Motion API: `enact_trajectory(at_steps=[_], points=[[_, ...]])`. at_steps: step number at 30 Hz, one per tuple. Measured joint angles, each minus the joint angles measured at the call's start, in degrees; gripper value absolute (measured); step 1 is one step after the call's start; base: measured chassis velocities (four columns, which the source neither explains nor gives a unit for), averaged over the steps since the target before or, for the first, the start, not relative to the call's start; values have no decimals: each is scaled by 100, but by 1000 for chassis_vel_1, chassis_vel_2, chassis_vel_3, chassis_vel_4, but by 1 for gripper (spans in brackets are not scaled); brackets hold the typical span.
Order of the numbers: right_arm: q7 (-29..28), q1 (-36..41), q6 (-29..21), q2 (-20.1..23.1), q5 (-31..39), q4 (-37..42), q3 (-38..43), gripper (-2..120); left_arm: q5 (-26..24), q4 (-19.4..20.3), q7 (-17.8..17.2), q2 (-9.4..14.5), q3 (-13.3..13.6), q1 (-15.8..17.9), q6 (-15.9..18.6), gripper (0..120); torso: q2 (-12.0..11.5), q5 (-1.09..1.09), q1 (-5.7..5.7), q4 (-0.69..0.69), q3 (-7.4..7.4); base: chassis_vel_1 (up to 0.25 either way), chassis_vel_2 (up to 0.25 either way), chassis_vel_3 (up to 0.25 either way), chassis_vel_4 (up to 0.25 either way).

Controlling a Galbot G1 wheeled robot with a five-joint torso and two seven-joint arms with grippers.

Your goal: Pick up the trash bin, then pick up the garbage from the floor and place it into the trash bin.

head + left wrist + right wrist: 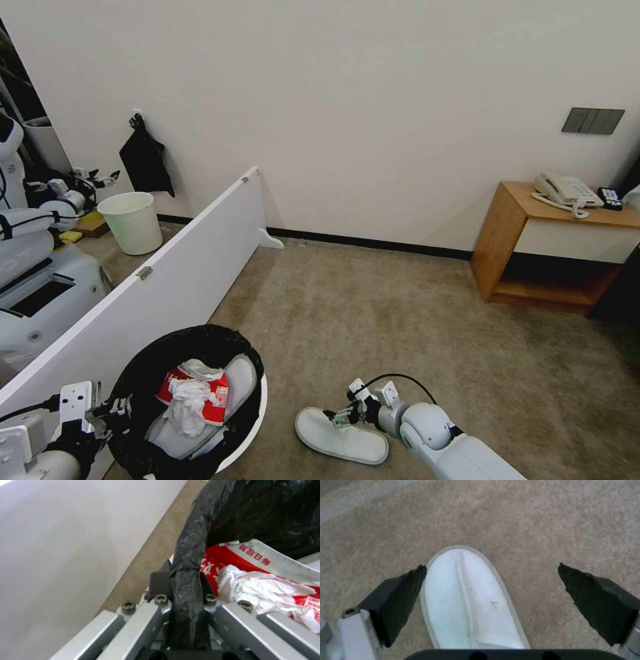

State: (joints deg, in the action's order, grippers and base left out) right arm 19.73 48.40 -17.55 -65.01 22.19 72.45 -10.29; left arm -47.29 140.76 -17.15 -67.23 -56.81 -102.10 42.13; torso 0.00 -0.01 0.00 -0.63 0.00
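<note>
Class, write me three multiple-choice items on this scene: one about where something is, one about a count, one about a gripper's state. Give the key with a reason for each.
1. Where is the white slipper that lies outside the trash bin?
A. on the wooden side table
B. on the carpet, under the right gripper
C. behind the white partition

2. How many slippers lie inside the bin?
A. none
B. one
C. three

3. What is the left gripper doing?
A. hanging open over the carpet
B. gripping the red-white packet
C. clamped on the bin's bag-covered rim

Key:
1 B, since the right gripper has its fingers spread on either side of the slipper on the carpet.
2 B, since the head view shows one slipper in the bin, under the packet and the tissue.
3 C, since the left wrist view shows the fingers pinching the black-lined rim.
</note>
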Motion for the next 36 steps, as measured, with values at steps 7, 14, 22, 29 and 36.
enact_trajectory(at_steps=[7, 14, 22, 29, 36], points=[[17, 2, 4, -27, -78, -212, -11, 100, -2, 3, 1, 3, -2, -3, 0, 3, 0, 1, 0, 1, 0, 0, 0, 0, 0], [39, 102, 34, 2, -199, -386, 50, 100, -2, 24, 3, 1, 0, -9, 0, 3, 0, 1, 0, 0, 0, 0, 0, 0, 0], [58, 23, 65, -112, -260, -573, 54, 100, -1, 64, 4, 0, -1, -54, 0, 3, 0, 1, 0, 1, 0, 0, 0, 0, 0], [98, -100, 81, -280, -320, -784, 27, 100, -1, 73, 4, 4, -4, -49, 0, 3, 0, 0, 0, 1, 0, 0, 0, 0, 0], [159, -139, 87, -357, -366, -939, 9, 100, -6, 67, 4, 10, -2, -34, 0, 3, 0, 0, 0, 0, 0, 0, 0, 0, 0]])
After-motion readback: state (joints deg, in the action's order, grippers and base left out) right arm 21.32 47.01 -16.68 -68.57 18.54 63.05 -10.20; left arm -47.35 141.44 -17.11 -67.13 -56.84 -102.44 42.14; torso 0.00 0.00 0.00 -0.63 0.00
